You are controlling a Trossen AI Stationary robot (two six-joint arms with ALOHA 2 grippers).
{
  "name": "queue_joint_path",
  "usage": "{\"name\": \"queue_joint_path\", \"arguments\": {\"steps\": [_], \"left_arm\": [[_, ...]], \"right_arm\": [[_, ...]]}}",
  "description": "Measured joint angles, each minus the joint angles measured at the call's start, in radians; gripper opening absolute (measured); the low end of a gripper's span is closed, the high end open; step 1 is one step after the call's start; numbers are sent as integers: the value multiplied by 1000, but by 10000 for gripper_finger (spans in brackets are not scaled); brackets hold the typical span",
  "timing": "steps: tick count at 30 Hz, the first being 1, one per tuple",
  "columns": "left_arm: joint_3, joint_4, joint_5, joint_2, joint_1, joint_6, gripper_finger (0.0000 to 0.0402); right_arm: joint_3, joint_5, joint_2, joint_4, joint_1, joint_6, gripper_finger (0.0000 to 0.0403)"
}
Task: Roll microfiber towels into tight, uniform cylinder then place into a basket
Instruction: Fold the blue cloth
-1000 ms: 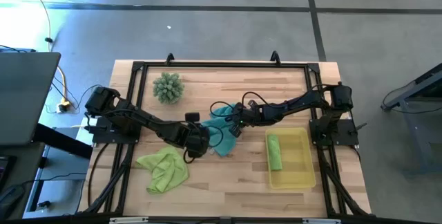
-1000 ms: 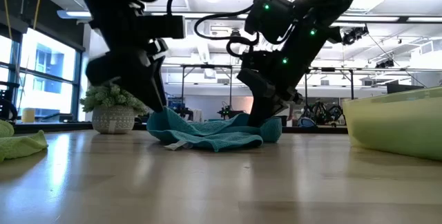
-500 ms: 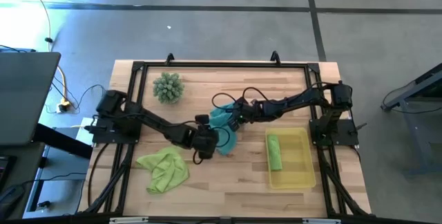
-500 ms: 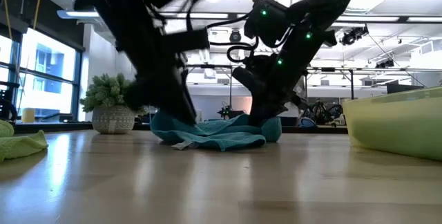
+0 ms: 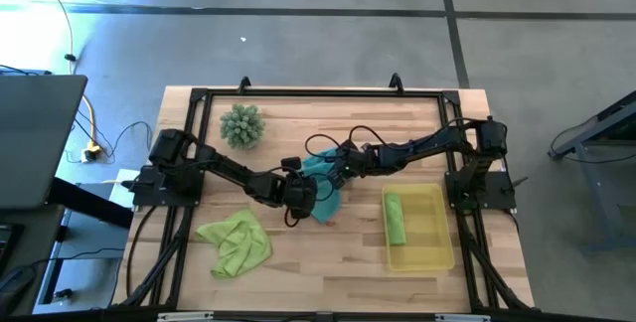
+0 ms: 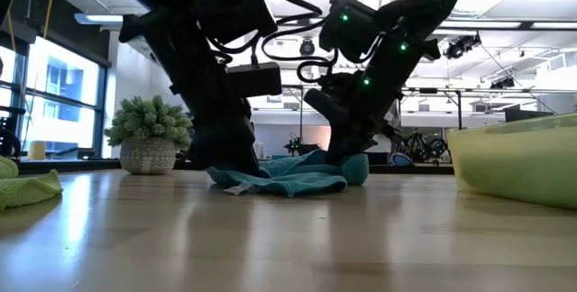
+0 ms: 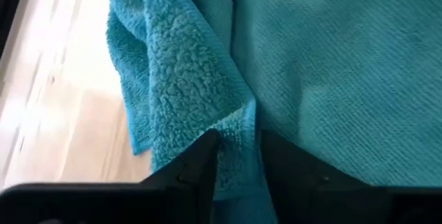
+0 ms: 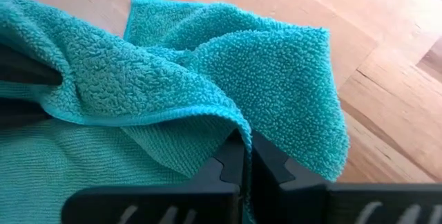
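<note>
The teal microfiber towel lies crumpled at the table's middle, rumpled flat in the low view. My left gripper is down at the towel's left near part, closing on a raised fold. My right gripper is at the towel's far right part, shut on its edge. A lime green towel lies loose at the near left. Another green towel, rolled up, lies inside the yellow basket at the right. My left gripper is closing on a raised fold of the teal towel with its two fingers, coming slanting down from the table's left. The fold's fleecy side faces out, and the rest of the towel lies on the table. My right gripper pinches the towel's hemmed edge between its shut fingers, slanting down from the table's right. The cloth rises slack to the fingertips, with its other parts lying on the wood.
A spiky green plant ball in a pale pot stands at the far left. The black frame rail runs around the table. Bare wood lies near the table's front edge between the loose green towel and the basket.
My left gripper has gone toward the table's right edge and down, onto the teal towel's left near part. My right gripper has stayed in place on the towel, and the towel has stayed crumpled at the middle.
</note>
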Motion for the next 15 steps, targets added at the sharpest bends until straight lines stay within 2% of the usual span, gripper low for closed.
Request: {"name": "queue_joint_path", "arguments": {"steps": [6,11,15], "left_arm": [[0,-6,3,-1,1,-13,9],[0,-35,32,-56,-12,-73,7],[0,-68,84,-140,-40,-156,2]], "right_arm": [[0,0,0,-18,1,-26,0],[0,-61,0,-36,1,-146,0],[0,-172,0,-28,1,-246,0]]}}
